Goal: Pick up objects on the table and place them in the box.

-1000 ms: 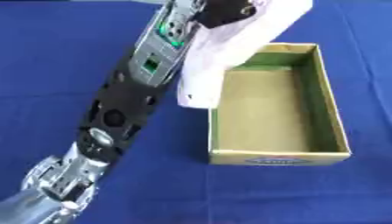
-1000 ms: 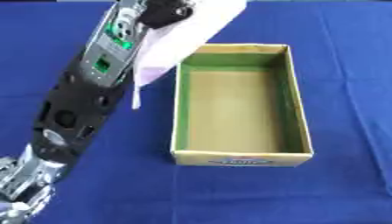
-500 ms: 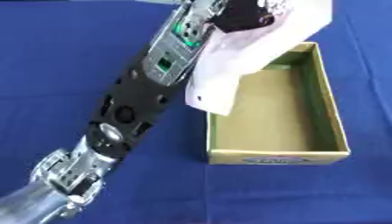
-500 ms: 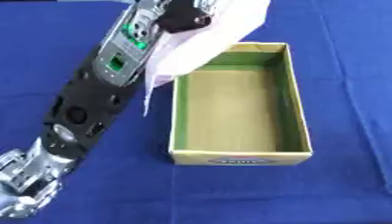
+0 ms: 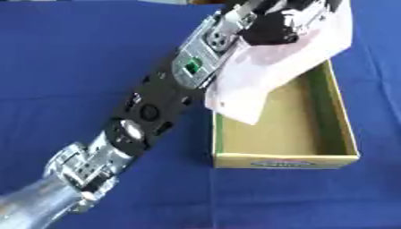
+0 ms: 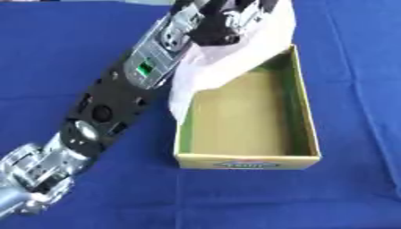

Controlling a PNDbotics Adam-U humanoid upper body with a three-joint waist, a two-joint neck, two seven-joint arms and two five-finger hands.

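Your left hand is up at the far end of the cardboard box, reached in along the long black and silver arm that crosses from the lower left corner. Its fingers are curled and clamped on the upper part of a pale pink bag, a soft, crinkled thing that looks like a plastic pouch or wrapper. The bag hangs down from that hold and drapes over the box's far left corner: its upper part lies over the far end of the box, and its lower corner dips across the left wall, near the middle of that wall's length. The lower tip hangs well above the box floor.

The box sits on the blue cloth surface, open at the top, long side running away from you, with a green inner lining along the walls and a bare tan floor. The near half of the floor shows nothing lying on it. A small printed label sits on the near outer wall; its text is too small to read.

Your right hand shows in neither view.
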